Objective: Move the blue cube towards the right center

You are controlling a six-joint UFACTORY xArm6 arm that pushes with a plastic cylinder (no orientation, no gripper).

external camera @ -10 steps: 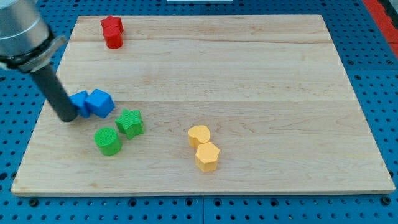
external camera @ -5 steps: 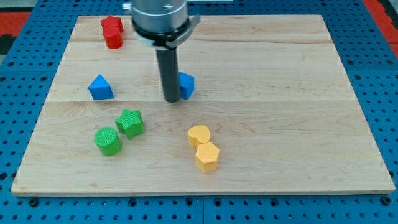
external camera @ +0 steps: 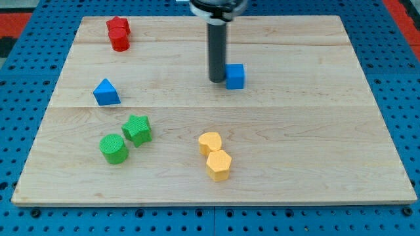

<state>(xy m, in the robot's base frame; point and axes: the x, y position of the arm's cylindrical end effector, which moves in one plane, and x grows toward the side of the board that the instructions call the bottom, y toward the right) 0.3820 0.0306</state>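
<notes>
The blue cube (external camera: 235, 76) lies on the wooden board (external camera: 295, 144), a little above and right of the board's middle. My tip (external camera: 216, 80) stands right against the cube's left side, touching or nearly touching it. The dark rod rises from there to the view's top edge.
A blue triangular block (external camera: 105, 92) lies at the left. Two red blocks (external camera: 119, 33) sit at the top left. A green star (external camera: 137, 129) and a green cylinder (external camera: 113, 148) lie at the lower left. A yellow heart (external camera: 210, 142) and a yellow hexagon (external camera: 218, 164) lie below the middle.
My tip has pushed the blue cube right and upward, away from the blue triangular block. The rod has moved with it from the left side to near the middle.
</notes>
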